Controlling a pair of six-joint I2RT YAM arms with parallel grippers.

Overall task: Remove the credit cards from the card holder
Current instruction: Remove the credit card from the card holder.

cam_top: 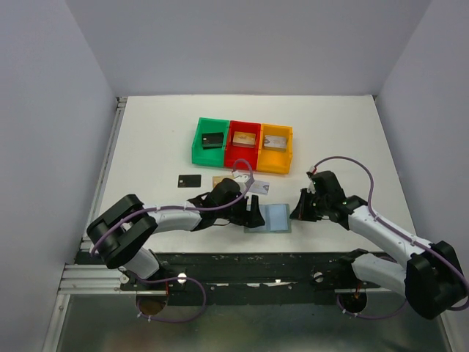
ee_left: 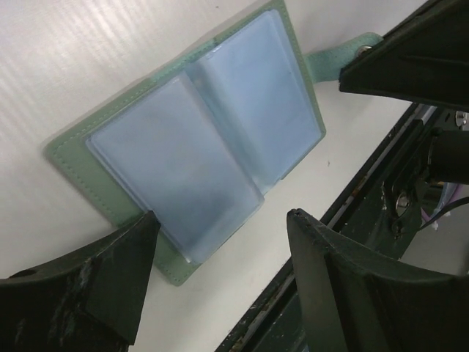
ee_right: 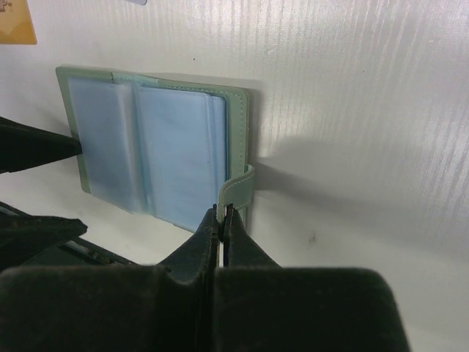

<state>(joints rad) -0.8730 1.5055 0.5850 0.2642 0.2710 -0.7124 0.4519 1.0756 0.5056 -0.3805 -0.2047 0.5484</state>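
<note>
The card holder (cam_top: pixel 271 218) lies open on the table near the front edge, pale green outside, light blue sleeves (ee_left: pixel 198 139) facing up; no card shows through the sleeves. My right gripper (ee_right: pixel 224 210) is shut on the holder's green strap tab (ee_right: pixel 242 183) at its right side. My left gripper (ee_left: pixel 220 217) is open at the holder's left end, one finger (ee_left: pixel 124 257) touching its edge, nothing between the jaws. Three credit cards lie behind the holder: a black one (cam_top: pixel 189 180), a golden-tan one (cam_top: pixel 221 181) and a silvery one (cam_top: pixel 258 188).
Green (cam_top: pixel 198 144), red (cam_top: pixel 231 150) and yellow (cam_top: pixel 289 152) bins stand in a row behind the cards, each with a small flat item inside. The table's black front rail (ee_left: pixel 381 183) runs close beside the holder. White walls close in the table on three sides.
</note>
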